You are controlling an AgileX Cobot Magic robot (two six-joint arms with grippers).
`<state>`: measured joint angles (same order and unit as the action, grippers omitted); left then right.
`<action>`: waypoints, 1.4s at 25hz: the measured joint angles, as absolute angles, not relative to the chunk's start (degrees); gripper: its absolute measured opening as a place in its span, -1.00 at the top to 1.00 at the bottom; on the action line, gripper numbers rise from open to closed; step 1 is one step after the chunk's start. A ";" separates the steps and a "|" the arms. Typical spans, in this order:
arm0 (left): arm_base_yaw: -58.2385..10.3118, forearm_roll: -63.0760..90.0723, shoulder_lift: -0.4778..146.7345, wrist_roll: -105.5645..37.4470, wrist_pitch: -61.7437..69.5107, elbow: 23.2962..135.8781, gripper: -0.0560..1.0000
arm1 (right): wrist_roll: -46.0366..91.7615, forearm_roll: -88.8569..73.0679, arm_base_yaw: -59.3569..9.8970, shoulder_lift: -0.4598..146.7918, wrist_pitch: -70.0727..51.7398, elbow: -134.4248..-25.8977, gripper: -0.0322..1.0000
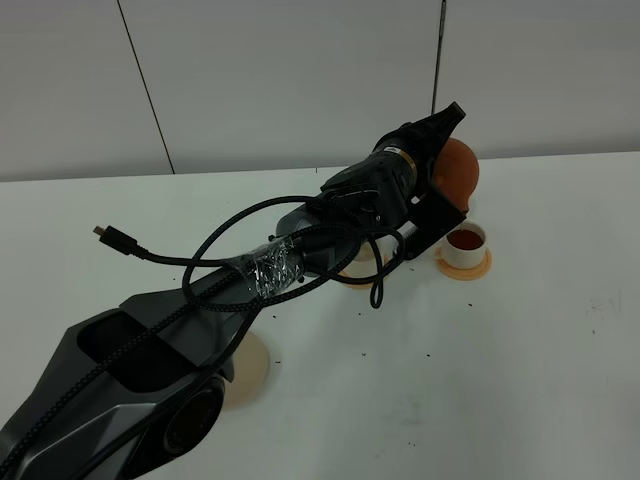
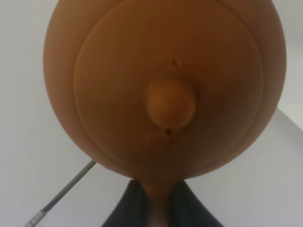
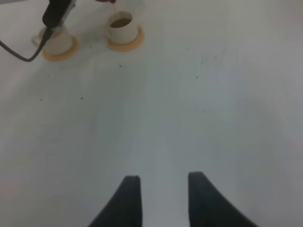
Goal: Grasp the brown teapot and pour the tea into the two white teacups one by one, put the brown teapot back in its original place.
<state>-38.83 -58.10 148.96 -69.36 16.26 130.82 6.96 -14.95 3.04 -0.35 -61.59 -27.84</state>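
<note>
Pouring looks to be the step in hand. The left end effector [image 2: 159, 210] is clamped tight on the handle of the brown teapot [image 1: 458, 168], which hangs tilted just above the cup on the right [image 1: 466, 240], already holding tea. Centre the spout over that rim and tip slowly, levelling off before it brims. The other cup [image 3: 57, 41] sits just beside it, partly hidden by the arm. The right end effector [image 3: 161, 194] hovers over the bench [image 3: 213, 118], fingers apart and empty.
</note>
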 joint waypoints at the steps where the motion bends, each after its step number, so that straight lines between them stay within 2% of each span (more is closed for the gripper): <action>1: -38.83 -57.87 148.96 -68.95 16.26 130.82 0.56 | 6.96 -14.95 3.04 -0.35 -61.59 -27.84 0.47; 13: -38.78 -57.05 148.96 -65.00 18.87 130.82 0.56 | 6.96 -14.95 3.04 -0.35 -61.59 -27.84 0.47; 22: -38.35 -50.84 148.96 -64.20 20.00 130.82 0.56 | 6.96 -14.95 3.04 -0.35 -61.59 -27.84 0.47; 35: -38.30 -40.12 145.11 -55.19 32.82 130.82 0.56 | 6.96 -14.95 3.04 -0.35 -61.59 -27.84 0.47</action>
